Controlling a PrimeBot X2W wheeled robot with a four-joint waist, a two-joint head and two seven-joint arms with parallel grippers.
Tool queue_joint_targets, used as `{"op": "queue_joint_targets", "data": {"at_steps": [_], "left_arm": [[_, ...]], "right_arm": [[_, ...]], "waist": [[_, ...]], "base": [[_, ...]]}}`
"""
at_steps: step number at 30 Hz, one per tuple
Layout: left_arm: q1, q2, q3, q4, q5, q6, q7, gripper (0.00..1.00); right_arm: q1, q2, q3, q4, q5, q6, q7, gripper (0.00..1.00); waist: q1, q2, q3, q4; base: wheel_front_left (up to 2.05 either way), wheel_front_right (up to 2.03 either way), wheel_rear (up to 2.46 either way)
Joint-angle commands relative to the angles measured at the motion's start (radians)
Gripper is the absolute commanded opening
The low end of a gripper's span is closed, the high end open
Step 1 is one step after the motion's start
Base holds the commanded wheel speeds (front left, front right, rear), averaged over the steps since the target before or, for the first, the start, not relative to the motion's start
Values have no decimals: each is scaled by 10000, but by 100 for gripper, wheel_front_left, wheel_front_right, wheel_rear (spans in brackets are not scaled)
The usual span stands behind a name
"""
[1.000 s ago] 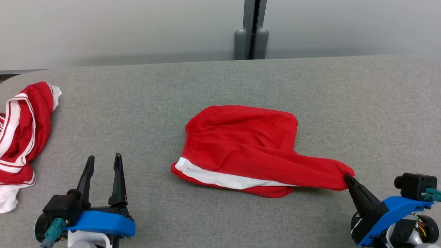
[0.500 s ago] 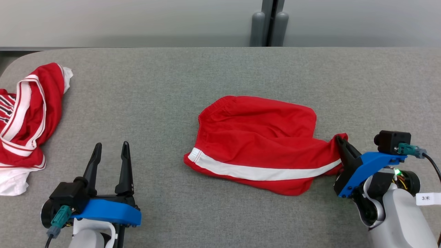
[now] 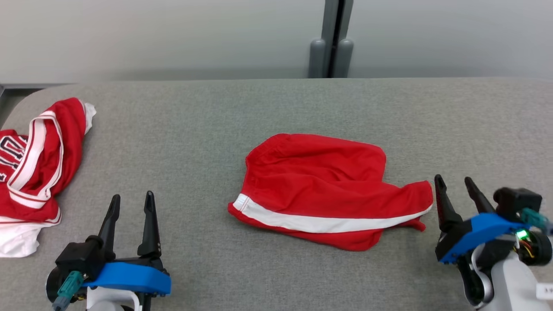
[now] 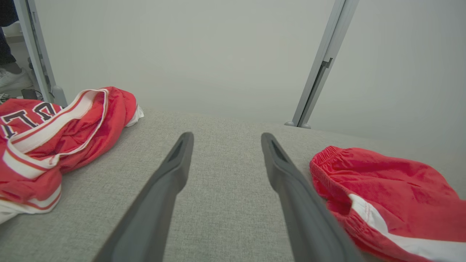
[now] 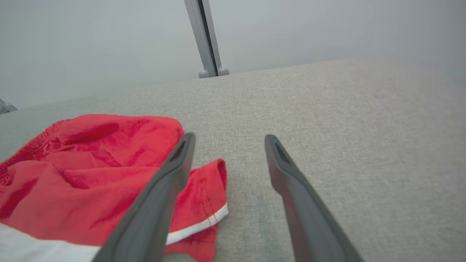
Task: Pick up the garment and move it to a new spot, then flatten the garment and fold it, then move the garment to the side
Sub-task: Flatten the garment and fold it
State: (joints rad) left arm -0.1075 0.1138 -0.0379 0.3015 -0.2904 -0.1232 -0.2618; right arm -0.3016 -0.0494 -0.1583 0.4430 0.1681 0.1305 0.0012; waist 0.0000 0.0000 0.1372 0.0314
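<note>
Two grippers low over a grey fabric-covered table [image 3: 276, 103], both spread wide, both empty. Right gripper [image 3: 453, 179] at lower right, fingers pointing up, just beside the right leg hem of the red shorts [image 3: 319, 181], gripping none of it. Left gripper [image 3: 131, 196] at lower left, well apart from any cloth. Shorts near the table's middle, lying mostly flat but wrinkled, elastic waistband toward the left, white side stripe along the near edge. Far left, a crumpled red-and-white jersey [image 3: 30, 172] with dark lettering. Beyond the table, a pale wall [image 3: 129, 39] and a grey post [image 3: 332, 43].
</note>
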Motion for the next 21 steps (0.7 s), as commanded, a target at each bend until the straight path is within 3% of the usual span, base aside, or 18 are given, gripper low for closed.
{"op": "queue_joint_targets", "data": {"at_steps": [1, 10, 21], "left_arm": [[78, -19, 134, -44, -2, 12, -47, 100], [562, -137, 537, -159, 89, 45, -47, 100], [1030, -262, 650, -271, 278, -15, -47, 100]], "right_arm": [[282, -48, 63, -340, -114, 5, -212, 100], [1963, -25, 672, -2433, -352, 5, -1292, 100], [2710, -28, 1193, -2886, -181, 5, -1255, 100]], "waist": [[0, 0, -151, -165], [0, 0, -636, -681], [0, 0, -1109, -750]], "base": [[0, 0, 0], [0, 0, 0], [0, 0, 0]]}}
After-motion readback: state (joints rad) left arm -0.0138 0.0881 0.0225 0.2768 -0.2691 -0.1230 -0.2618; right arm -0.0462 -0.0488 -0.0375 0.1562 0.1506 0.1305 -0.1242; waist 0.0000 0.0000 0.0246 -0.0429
